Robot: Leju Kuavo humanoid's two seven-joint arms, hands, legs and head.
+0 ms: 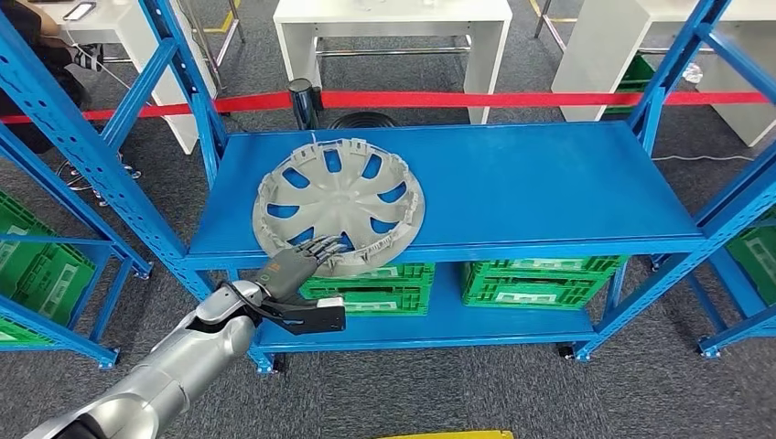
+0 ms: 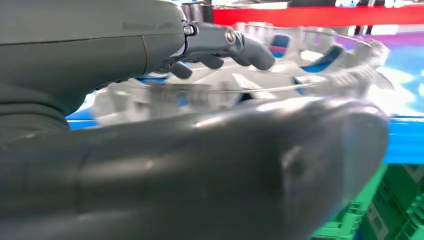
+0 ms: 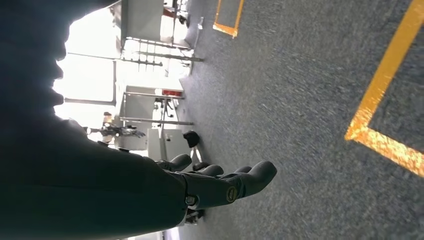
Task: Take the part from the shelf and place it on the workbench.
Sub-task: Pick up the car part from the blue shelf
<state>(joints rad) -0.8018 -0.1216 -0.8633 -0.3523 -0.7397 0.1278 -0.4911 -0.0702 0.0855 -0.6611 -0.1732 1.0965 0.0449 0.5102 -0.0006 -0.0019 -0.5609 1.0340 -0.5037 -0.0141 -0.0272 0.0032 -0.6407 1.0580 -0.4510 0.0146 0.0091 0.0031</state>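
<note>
- A blue shelf (image 1: 512, 197) stands on grey carpet, green crates (image 1: 540, 279) below it.
- My left hand (image 1: 297, 265) lays its fingers (image 2: 250, 50) over the grey part's (image 1: 339, 206) near rim, thumb beneath the edge; a firm grip I cannot confirm.
- My right hand (image 3: 220, 185) hangs loosely open above the floor, holding nothing.

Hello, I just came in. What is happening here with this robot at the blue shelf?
The robot is reaching with its left hand for a grey plastic wheel cover that lies flat on the upper board of the blue metal shelf. The fingers rest over the cover's near rim and the thumb sits below the shelf edge, so the grip looks about to close; the cover is not lifted yet. The right hand hangs open above the grey carpet floor.
</note>
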